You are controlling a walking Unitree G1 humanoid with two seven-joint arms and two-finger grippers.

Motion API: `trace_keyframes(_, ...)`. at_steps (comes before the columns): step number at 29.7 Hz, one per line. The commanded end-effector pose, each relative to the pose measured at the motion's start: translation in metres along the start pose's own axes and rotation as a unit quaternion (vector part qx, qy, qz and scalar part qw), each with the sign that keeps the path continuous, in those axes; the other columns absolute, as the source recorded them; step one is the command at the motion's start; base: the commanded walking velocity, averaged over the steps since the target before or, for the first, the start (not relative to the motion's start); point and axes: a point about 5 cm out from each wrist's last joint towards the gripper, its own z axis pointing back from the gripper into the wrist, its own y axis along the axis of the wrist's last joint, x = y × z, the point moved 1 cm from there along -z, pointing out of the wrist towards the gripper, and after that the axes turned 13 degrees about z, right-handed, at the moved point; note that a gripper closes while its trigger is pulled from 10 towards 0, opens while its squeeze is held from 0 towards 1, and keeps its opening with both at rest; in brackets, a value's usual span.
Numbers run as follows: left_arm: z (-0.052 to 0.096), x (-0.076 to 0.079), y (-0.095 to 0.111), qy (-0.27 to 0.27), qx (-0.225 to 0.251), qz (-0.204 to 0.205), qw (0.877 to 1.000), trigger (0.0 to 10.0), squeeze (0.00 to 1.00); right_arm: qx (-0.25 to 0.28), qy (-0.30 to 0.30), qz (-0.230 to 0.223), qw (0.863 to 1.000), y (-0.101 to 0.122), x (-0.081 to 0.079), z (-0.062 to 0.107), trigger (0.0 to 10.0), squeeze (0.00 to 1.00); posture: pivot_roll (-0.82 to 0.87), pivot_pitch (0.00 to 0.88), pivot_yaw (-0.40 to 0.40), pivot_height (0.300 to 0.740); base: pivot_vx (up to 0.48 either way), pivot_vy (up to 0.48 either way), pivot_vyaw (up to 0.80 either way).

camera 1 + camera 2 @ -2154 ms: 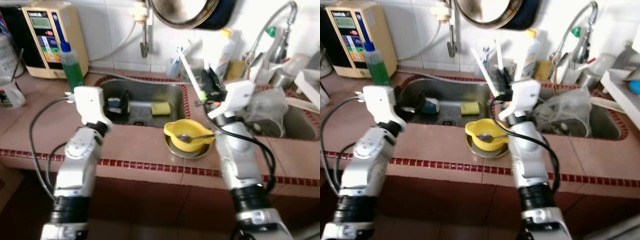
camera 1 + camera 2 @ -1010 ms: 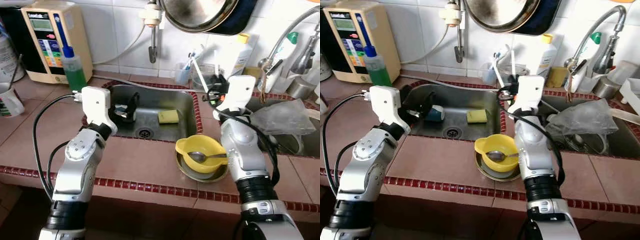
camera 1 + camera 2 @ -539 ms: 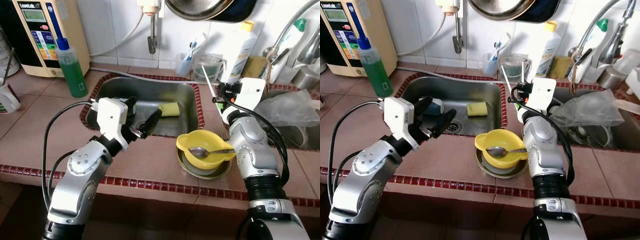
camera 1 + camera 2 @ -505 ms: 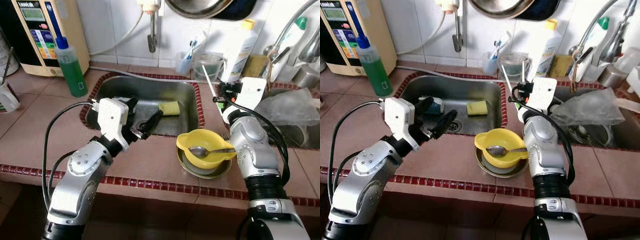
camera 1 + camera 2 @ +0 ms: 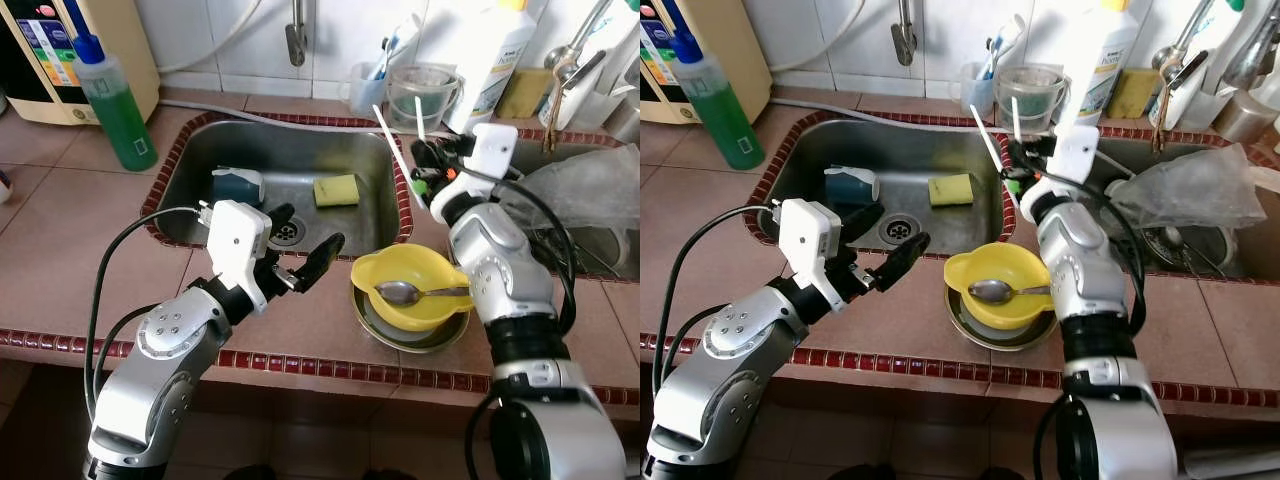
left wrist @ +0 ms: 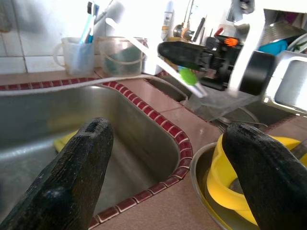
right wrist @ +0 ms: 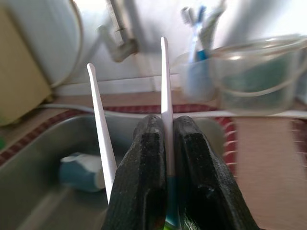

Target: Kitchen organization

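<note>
My right gripper [image 5: 428, 163] is shut on a thin white stick [image 7: 166, 96] with a green lower end, held above the counter between the sink and the cups. A second white stick [image 7: 99, 120] stands beside it at an angle. My left gripper [image 5: 301, 240] is open and holds nothing; it hovers over the counter at the sink's front edge, pointing at the yellow bowl [image 5: 400, 305]. That bowl carries a metal spoon [image 5: 405, 292] and rests on a metal plate [image 5: 372, 327]. In the left wrist view both black fingers [image 6: 72, 177] frame the sink corner and the bowl [image 6: 223, 182].
The steel sink [image 5: 355, 225] holds a blue cup [image 5: 234, 185] and a yellow sponge [image 5: 337, 189]. A green soap bottle [image 5: 113, 105] stands at the left. A toothbrush cup [image 5: 366, 88], a clear tub [image 5: 423, 92], a white bottle [image 5: 497, 50] and a crumpled plastic bag [image 5: 590, 190] line the back and right.
The camera has tipped down and closer. My left gripper came down a little, away from the blue cup, and swung right toward the yellow bowl. My right gripper still holds the stick.
</note>
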Motion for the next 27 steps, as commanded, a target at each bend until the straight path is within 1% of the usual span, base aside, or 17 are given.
trace_keyframes(1, 0.000, 0.006, 0.003, -0.008, 0.001, -0.003, 1.000, 10.0, 0.00, -0.004, 0.012, -0.014, 1.000, 0.001, 0.002, -0.002, 10.0, 0.00, -0.02, 0.251, -0.028, 0.740, 0.000, 0.000, 0.00)
trace_keyframes(3, 0.000, 0.006, 0.004, -0.008, 0.001, -0.002, 1.000, 10.0, 0.00, -0.006, 0.022, -0.021, 1.000, 0.001, 0.001, -0.003, 10.0, 0.00, -0.02, 0.251, -0.030, 0.740, 0.000, 0.000, 0.00)
trace_keyframes(6, 0.002, 0.006, 0.003, -0.005, -0.001, -0.004, 1.000, 10.0, 0.00, -0.013, 0.049, -0.054, 0.997, -0.003, -0.003, -0.006, 10.0, 0.00, -0.02, 0.250, -0.035, 0.740, 0.000, 0.000, 0.00)
trace_keyframes(7, 0.003, 0.006, 0.003, -0.005, -0.002, -0.003, 1.000, 10.0, 0.00, -0.026, 0.055, -0.080, 0.995, -0.010, -0.004, -0.006, 10.0, 0.00, -0.02, 0.248, -0.037, 0.740, 0.000, 0.000, 0.00)
trace_keyframes(10, 0.003, 0.007, 0.002, -0.007, -0.006, -0.005, 1.000, 10.0, 0.00, -0.042, 0.053, -0.089, 0.994, -0.017, -0.002, -0.006, 10.0, 0.00, -0.02, 0.249, -0.037, 0.740, 0.000, 0.000, 0.00)
trace_keyframes(11, 0.003, 0.008, 0.001, -0.010, -0.011, -0.007, 1.000, 10.0, 0.00, -0.044, 0.064, -0.105, 0.991, -0.018, -0.004, -0.007, 10.0, 0.00, -0.02, 0.246, -0.041, 0.740, 0.000, 0.000, 0.00)
trace_keyframes(18, 0.003, 0.005, 0.002, -0.005, -0.011, -0.018, 1.000, 10.0, 0.00, -0.041, 0.082, -0.104, 0.990, -0.015, -0.006, -0.011, 10.0, 0.00, -0.02, 0.236, -0.046, 0.740, 0.000, 0.000, 0.00)
trace_keyframes(22, 0.002, 0.003, 0.005, -0.003, -0.008, -0.017, 1.000, 10.0, 0.00, -0.040, 0.087, -0.108, 0.989, -0.013, -0.006, -0.014, 10.0, 0.00, -0.02, 0.229, -0.049, 0.740, 0.000, 0.000, 0.00)
trace_keyframes(25, 0.002, 0.003, 0.004, -0.002, -0.008, -0.017, 1.000, 10.0, 0.00, -0.040, 0.092, -0.104, 0.989, -0.011, -0.006, -0.015, 10.0, 0.00, -0.02, 0.225, -0.052, 0.740, 0.000, 0.000, 0.00)
trace_keyframes(27, 0.002, 0.002, 0.005, -0.001, -0.007, -0.018, 1.000, 10.0, 0.00, -0.039, 0.094, -0.111, 0.989, -0.011, -0.006, -0.016, 10.0, 0.00, -0.01, 0.226, -0.055, 0.740, 0.000, 0.000, 0.00)
